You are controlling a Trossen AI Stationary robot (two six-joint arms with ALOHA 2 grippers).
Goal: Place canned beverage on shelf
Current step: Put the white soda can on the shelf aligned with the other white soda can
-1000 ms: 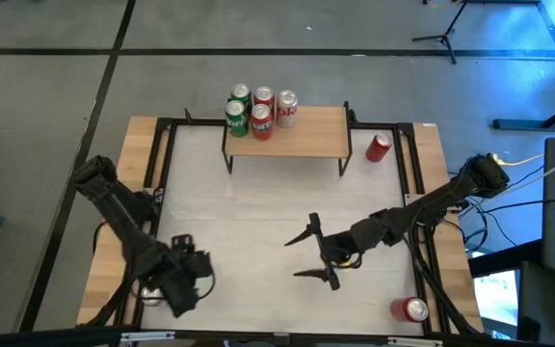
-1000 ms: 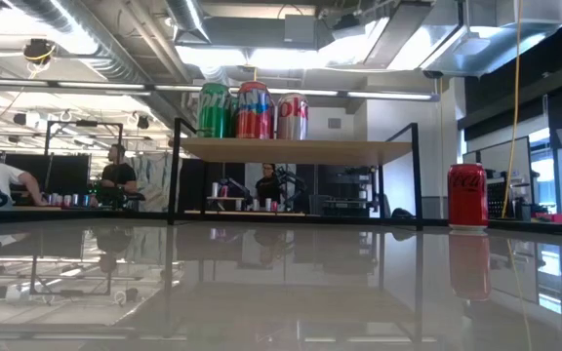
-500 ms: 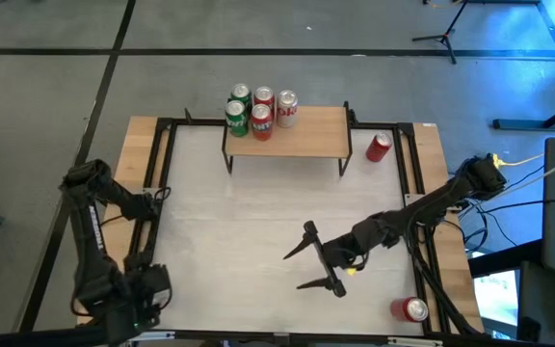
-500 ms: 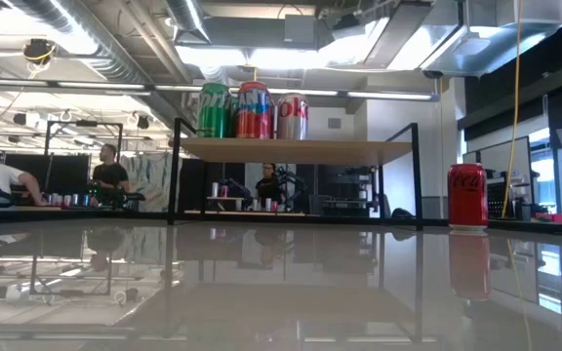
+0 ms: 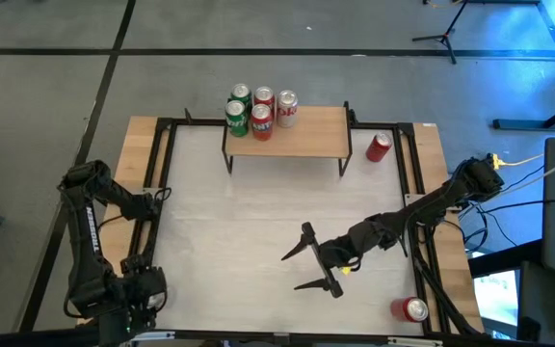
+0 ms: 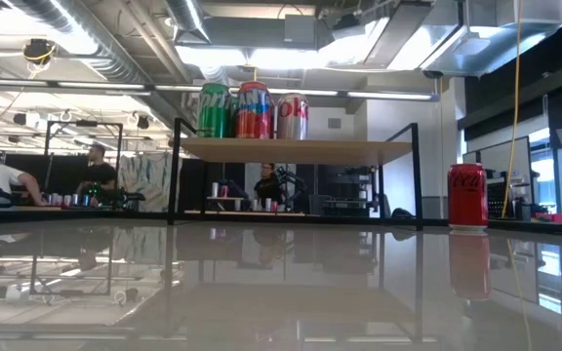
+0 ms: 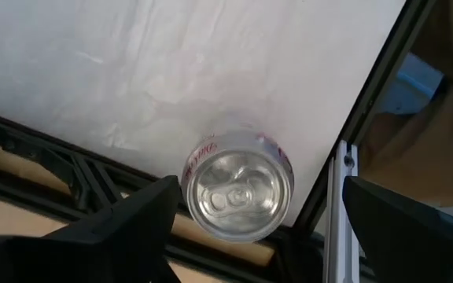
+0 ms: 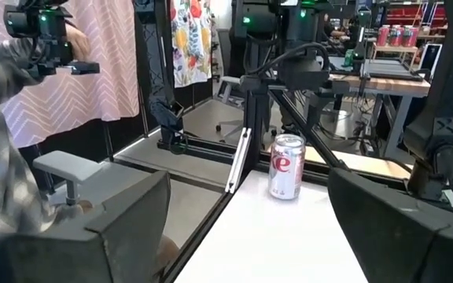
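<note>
A white-topped table (image 5: 249,231) with a black frame and wood edges carries the shelf (image 5: 302,135), a light-wood board on thin black legs. Five upright cans (image 5: 258,108) cluster at the shelf's left end. A red can (image 5: 380,146) stands on the table just right of the shelf; another red can (image 5: 413,309) stands well apart, at the near right corner.

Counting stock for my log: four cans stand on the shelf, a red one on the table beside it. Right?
Not quite: the high view shows five cans on the shelf, clustered at one end. The red can does stand on the table beside it.
</note>
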